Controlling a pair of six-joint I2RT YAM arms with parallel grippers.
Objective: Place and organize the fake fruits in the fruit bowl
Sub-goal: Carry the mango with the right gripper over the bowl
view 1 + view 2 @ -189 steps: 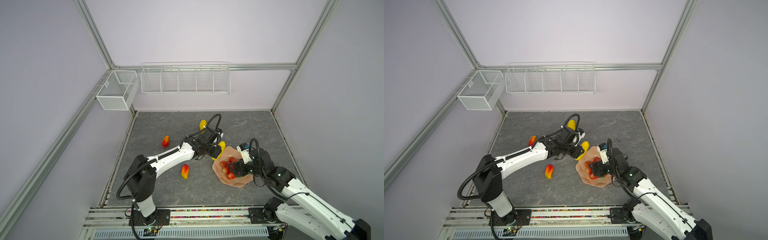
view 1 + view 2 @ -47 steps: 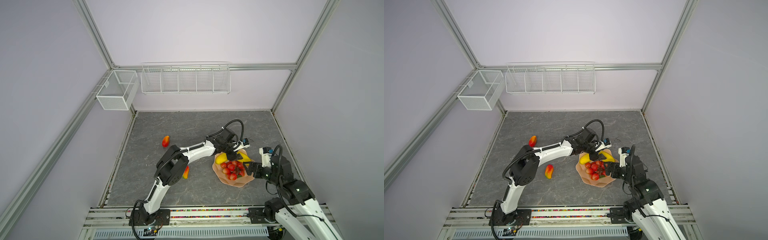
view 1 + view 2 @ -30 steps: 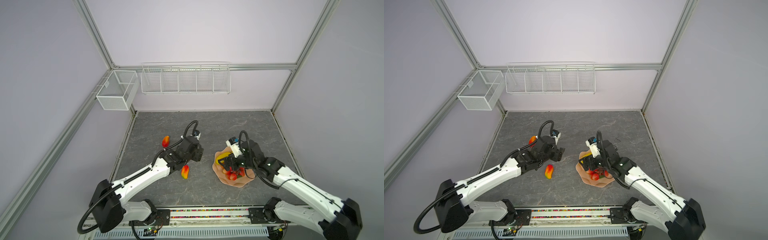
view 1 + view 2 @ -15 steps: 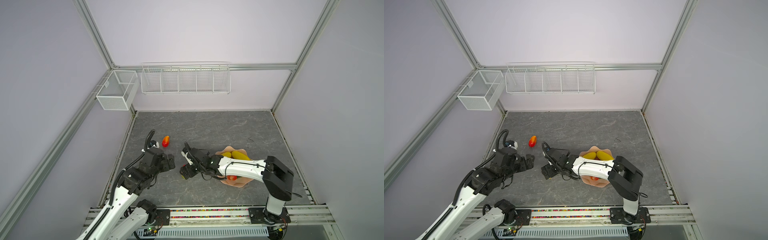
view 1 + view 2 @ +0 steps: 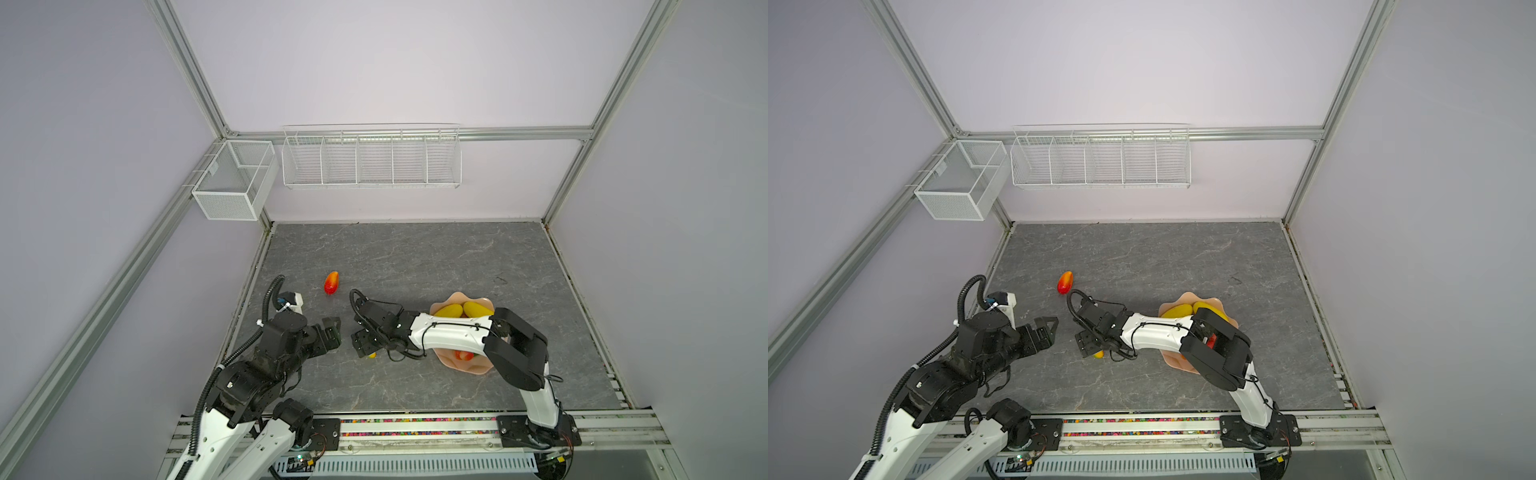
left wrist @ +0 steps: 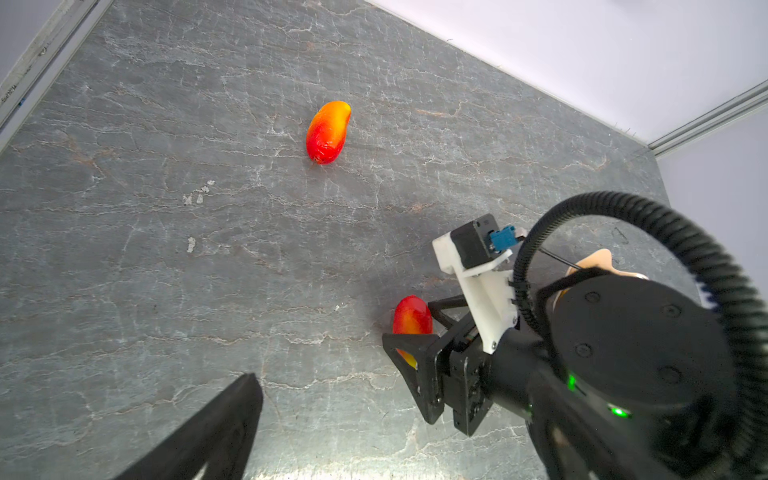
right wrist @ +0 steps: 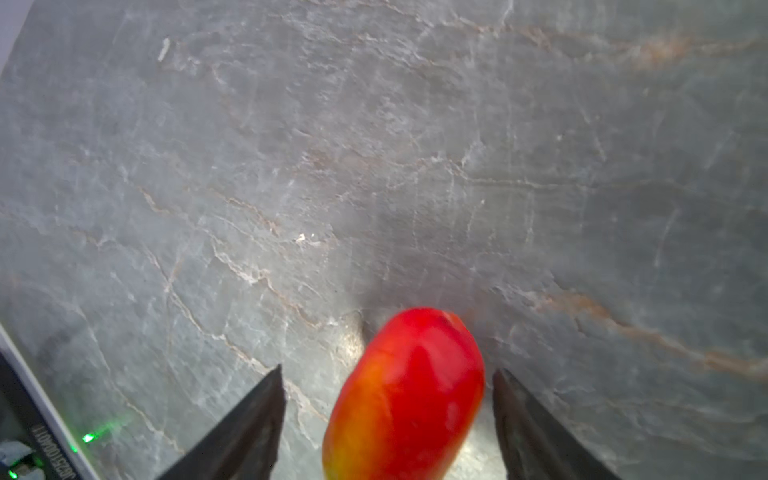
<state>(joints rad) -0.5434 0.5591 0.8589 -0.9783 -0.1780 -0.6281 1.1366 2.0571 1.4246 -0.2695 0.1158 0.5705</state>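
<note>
Right gripper (image 7: 387,370) straddles the mango (image 7: 409,395) nearer the worktop's (image 5: 415,257) front edge, jaws apart to grab; left gripper (image 5: 331,334) hangs spread, empty, aside.

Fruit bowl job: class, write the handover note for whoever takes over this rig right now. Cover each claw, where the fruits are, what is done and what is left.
Left claw: open, holding nothing.
Right claw: open, straddling the near mango, which lies on the table. Gaps show on both sides, so there is no grip yet.
Far mango: on the table, clear of both claws.
Done: the yellow fruits lie in the bowl. The grapes show red under the right arm, mostly hidden.
Left: both mangoes go into the bowl, probably the near one first.
</note>
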